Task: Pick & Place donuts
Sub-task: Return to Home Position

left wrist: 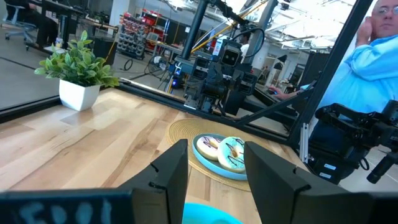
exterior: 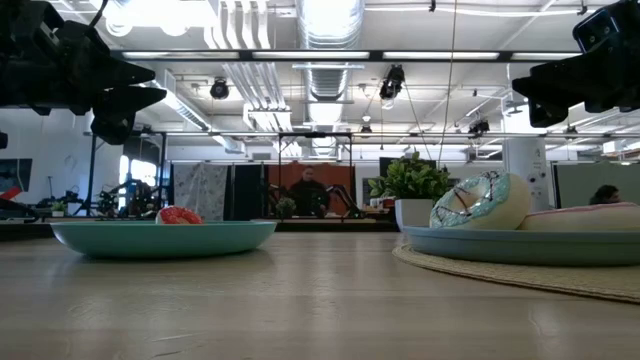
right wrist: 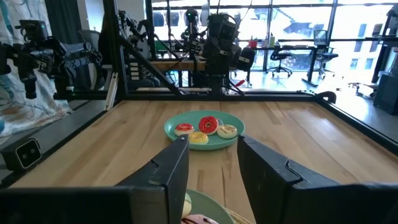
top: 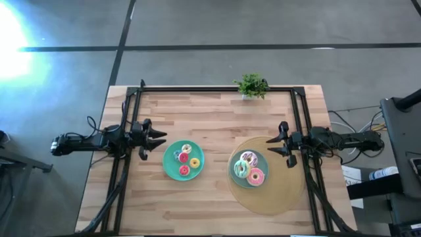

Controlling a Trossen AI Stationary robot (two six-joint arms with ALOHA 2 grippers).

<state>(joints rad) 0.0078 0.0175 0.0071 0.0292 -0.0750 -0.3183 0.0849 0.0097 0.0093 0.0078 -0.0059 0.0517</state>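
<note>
The left gripper (top: 162, 140) hangs over the table (top: 210, 118) near its left edge, about midway between front and back. It points inward with its fingers (left wrist: 174, 174) part open and nothing between them. Just beside it, toward the middle, the left plate (top: 169, 166) carries five rings close together: a white donut (top: 186, 149) nearest the back edge, a blue donut, a red donut (top: 177, 157), a yellow donut (top: 194, 162) and a red-white donut (top: 184, 171) nearest the front. A plant (top: 251, 85) stands at the back edge, a little right of the middle. In front of it, well apart, the right plate (top: 263, 161) sits on a round mat (top: 283, 184) that reaches toward the right edge. This plate holds three: a white-purple donut (top: 248, 158), a teal donut (top: 241, 170) (tilted up on its side in the low view) and a pink donut (top: 256, 176) lying flat just beside it. The right gripper (top: 270, 146) hangs near the right edge, over the mat's back part and close to the right plate. It points inward, and its fingers (right wrist: 171, 171) are likewise part open and empty.
</note>
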